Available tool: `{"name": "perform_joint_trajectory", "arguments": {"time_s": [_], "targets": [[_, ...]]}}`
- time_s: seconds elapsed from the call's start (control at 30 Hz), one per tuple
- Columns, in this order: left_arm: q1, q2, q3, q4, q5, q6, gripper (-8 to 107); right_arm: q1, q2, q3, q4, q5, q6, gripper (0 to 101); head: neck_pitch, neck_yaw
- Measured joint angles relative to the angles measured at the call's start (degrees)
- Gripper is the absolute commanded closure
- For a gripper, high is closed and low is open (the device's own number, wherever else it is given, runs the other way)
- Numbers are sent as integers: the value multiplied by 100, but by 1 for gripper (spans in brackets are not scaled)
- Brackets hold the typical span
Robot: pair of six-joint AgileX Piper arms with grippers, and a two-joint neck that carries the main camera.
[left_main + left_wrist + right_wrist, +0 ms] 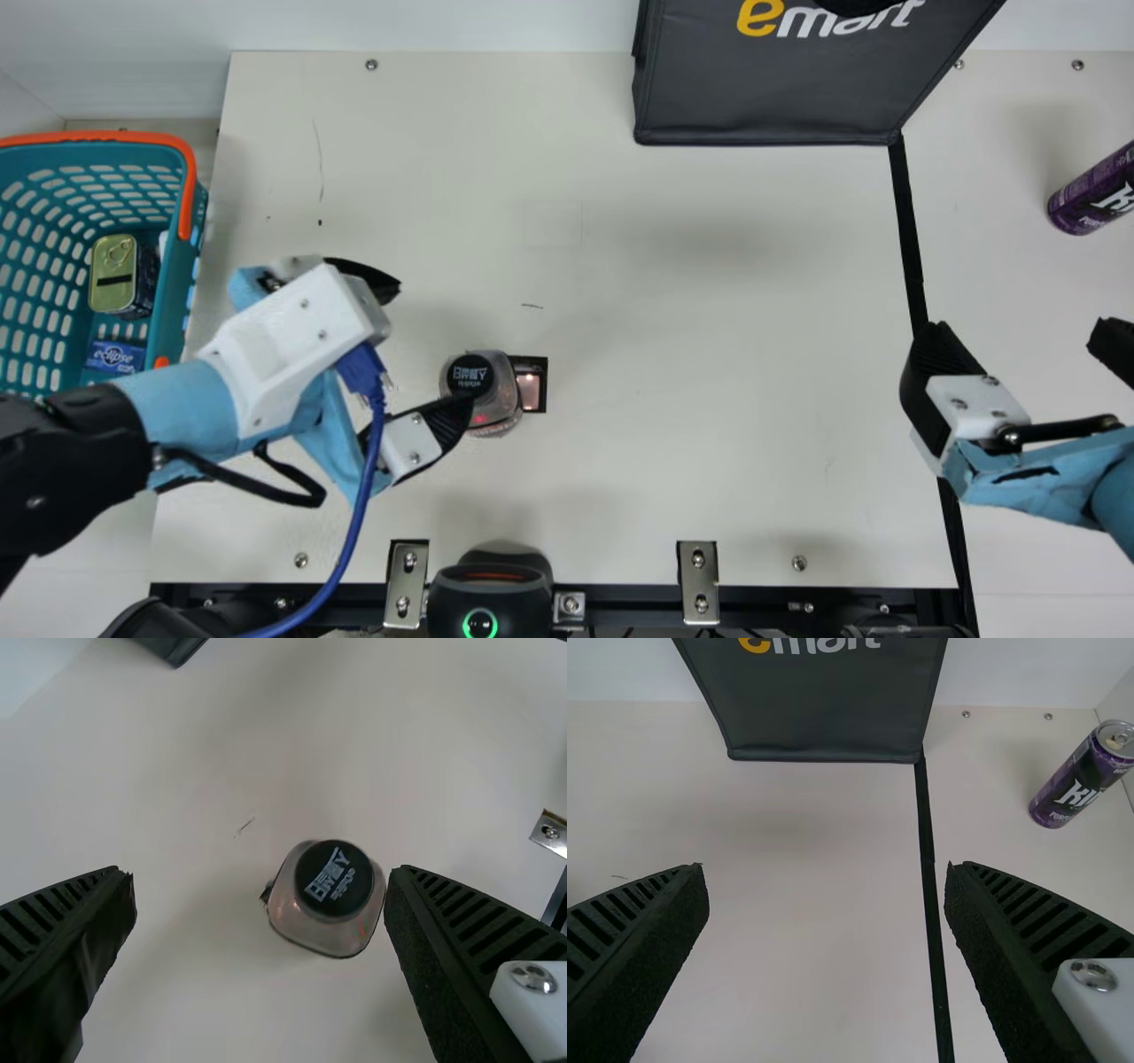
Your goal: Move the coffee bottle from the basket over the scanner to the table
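In the main view, the coffee bottle stands on the table, close by one finger of the released left gripper; the right gripper is released too. The left wrist view shows its fingers wide apart, and the right wrist view the same.

Pretty much a shop checkout that's been mocked up in a robotics lab, tbh. The shop side is given away by the teal basket with a tin in it, the scanner and the black shopping bag. The lab side is shown by the robot arms and the metal brackets screwed on at the table's edge.
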Motion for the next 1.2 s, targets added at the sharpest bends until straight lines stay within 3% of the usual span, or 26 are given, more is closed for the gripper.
{"name": "perform_joint_trajectory", "arguments": {"time_s": [0.37, 0.83, 1.2], "targets": [[-789, 130, -520, 1733, 431, -2927, 9, 0, 0, 0, 0, 0, 0, 6, 0, 0], [-2445, 828, -1182, 4053, 994, -7324, 9, 0, 0, 0, 0, 0, 0, 6, 0, 0], [-3806, 1411, -1268, 5242, 1608, -10356, 9, 0, 0, 0, 0, 0, 0, 6, 0, 0]]}}
